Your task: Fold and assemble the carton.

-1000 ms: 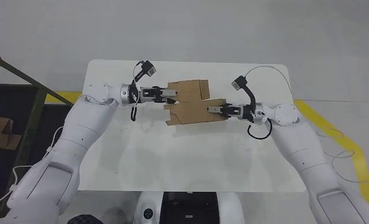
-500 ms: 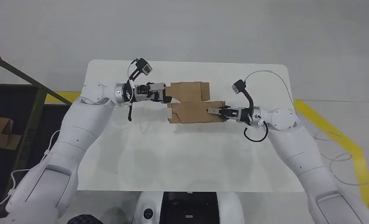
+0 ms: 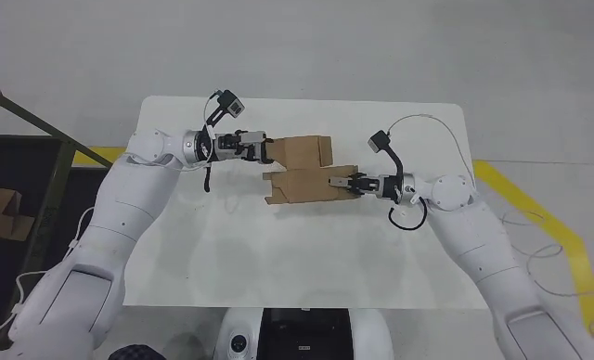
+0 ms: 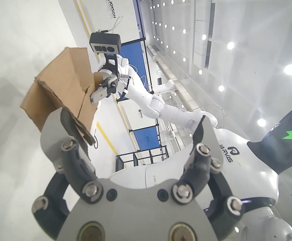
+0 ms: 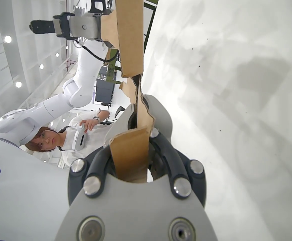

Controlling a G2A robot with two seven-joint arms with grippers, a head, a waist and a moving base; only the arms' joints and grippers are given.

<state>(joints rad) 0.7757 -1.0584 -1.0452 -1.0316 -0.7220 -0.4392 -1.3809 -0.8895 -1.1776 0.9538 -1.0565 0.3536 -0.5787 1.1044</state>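
– Cardboard first: how will the carton (image 3: 302, 165) handle?
– Light, I'd judge. It is stiff across its panels but weak at the scored folds and torn edges. Take it by a flap edge close to a crease, because a squeeze in the middle of a panel would dent it.
– Where is it?
– Partly folded, and it looks to be held well above the table (image 3: 278, 267), over the middle of its far half.
– And the right gripper (image 5: 138, 116)?
– Clamped on a flap at the carton end nearer the table's right side. The cardboard runs down between its fingers.
– The left gripper (image 4: 135, 122)?
– Spread wide and gripping nothing, at the end toward the table's left side. One fingertip (image 4: 66, 121) touches a ragged corner of the carton, and the other stands in free air, well apart.
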